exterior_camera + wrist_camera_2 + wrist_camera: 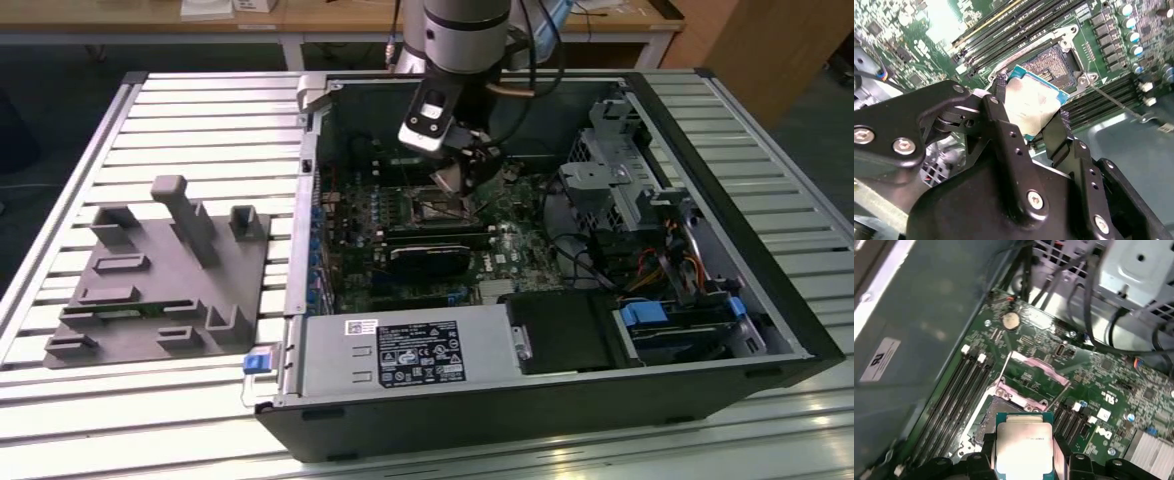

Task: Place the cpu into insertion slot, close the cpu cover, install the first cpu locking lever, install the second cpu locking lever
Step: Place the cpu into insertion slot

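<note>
In the second wrist view the gripper (1030, 100) is clamped on the cpu (1026, 111). One black finger presses each of two opposite edges, and the dull silver top faces the camera. The chip hangs tilted just above the insertion slot (1046, 62), apart from it, and the slot's dark contact field is bare and unfilled.

In the first wrist view the cpu (1024, 445) sits between the fingers of the gripper (1024, 458), over the near edge of the insertion slot (991, 415). The cpu cover (1026, 360) stands swung up on the far side of the slot, with green board showing through its square cut-out. A thin metal rod (1114, 102) running out from one corner of the slot looks like a locking lever lying unlatched, though I cannot be sure of that.

In the exterior view the gripper (461, 185) reaches down into the open computer case (747, 330), directly over the insertion slot (434, 208).

By my judgement the work is at the step of lowering the cpu into the socket. The chip is picked up and brought over the socket but not seated. The cover is not closed, and neither lever appears fastened.
</note>
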Controlling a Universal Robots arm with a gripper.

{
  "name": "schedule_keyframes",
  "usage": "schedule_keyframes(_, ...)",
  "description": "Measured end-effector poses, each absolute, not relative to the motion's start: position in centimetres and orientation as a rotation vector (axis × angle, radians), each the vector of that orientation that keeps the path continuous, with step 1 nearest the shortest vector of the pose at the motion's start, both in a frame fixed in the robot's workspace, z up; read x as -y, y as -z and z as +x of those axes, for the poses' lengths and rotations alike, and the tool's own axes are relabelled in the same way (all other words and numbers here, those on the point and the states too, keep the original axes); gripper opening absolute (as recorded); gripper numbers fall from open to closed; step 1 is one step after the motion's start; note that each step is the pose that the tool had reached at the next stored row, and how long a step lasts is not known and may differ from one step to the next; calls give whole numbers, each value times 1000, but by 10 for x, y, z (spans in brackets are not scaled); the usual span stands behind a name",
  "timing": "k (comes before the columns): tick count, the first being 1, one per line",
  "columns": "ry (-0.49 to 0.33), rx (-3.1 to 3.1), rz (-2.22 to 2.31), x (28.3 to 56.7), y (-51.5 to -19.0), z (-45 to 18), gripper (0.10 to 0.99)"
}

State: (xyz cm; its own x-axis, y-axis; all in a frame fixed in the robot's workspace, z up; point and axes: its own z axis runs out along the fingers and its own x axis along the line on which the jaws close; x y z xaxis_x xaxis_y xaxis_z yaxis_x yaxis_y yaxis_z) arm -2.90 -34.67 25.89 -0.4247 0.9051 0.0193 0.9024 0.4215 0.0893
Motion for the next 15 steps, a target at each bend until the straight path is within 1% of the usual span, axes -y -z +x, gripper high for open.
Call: schedule_keyframes(15,-125,-2365,1998,347,-255,-29,541)
